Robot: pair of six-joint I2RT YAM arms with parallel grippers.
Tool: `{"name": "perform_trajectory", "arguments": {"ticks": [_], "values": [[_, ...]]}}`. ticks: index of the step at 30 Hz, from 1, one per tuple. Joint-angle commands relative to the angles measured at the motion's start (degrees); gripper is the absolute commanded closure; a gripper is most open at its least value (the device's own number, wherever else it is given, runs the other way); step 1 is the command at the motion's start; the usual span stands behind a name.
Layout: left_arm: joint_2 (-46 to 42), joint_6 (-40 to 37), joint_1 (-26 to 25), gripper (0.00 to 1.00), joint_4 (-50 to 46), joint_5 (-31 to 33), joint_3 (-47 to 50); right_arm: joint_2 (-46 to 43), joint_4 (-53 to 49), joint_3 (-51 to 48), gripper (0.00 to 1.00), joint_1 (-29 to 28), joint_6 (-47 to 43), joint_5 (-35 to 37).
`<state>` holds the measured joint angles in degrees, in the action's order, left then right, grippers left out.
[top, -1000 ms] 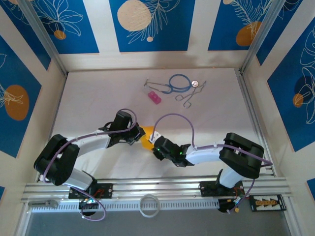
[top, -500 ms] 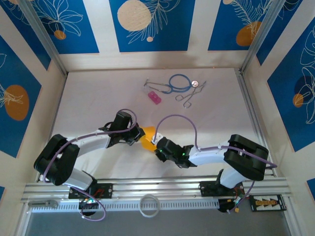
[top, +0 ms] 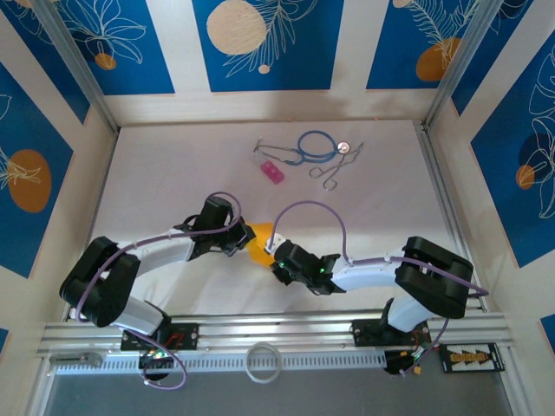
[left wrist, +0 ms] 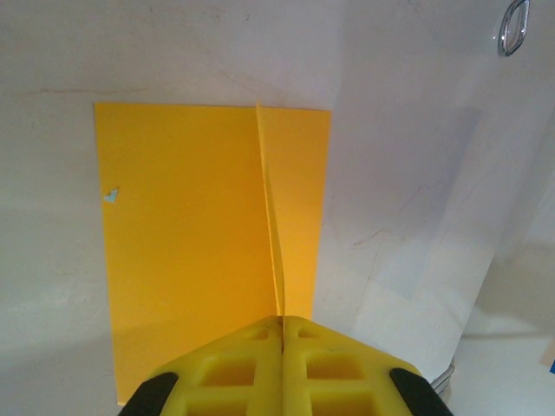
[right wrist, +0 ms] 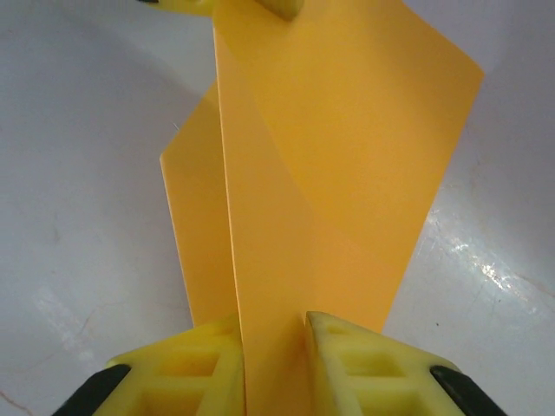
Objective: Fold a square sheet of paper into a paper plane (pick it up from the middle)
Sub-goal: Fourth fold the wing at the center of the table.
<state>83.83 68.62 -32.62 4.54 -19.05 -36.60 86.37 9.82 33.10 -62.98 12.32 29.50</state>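
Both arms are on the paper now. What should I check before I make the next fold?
1. Left gripper shut on the square sheet of paper at its crease: ok.
2. Right gripper clamped on the sheet: cannot tell; its fingers straddle the paper with a gap.
3. Crease straight from left jaws to far edge: ok.
4. Flaps matched in width: cannot tell; one stands tilted.
5. Pink block and scissors far from the fold: ok.

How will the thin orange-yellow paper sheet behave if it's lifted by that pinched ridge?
Thin orange-yellow paper sheet probably floppy: one flap lies flat while another stands. Likely light, and easily creased where the left gripper pinches it.
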Motion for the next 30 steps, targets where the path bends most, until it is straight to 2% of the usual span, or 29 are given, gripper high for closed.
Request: {"name": "perform_trajectory", "arguments": {"ticks": [1,16,23,25,30], "values": [[0.28,-0.15,0.3,0.98,-0.58,0.24,-1.19,-0.15,-0.55,1.61,0.77,0.31,0.16,-1.03],[0.37,0.06,0.23,0.98,-0.31,0.43,-1.11,0.07,-2.57,1.55,0.83,0.69,1.52,-0.93],[0.31,0.14,0.24,0.98,-0.14,0.5,-1.15,0.11,-2.01,1.44,0.91,1.02,2.14,-1.55],[0.14,0.19,0.26,0.96,-0.06,0.53,-0.94,0.34,-1.99,1.28,0.94,1.19,2.76,-1.68],[-1.13,-0.03,0.22,0.81,-0.1,1.26,-0.43,0.3,-0.93,0.19,0.99,2.48,5.79,-4.11]]}}
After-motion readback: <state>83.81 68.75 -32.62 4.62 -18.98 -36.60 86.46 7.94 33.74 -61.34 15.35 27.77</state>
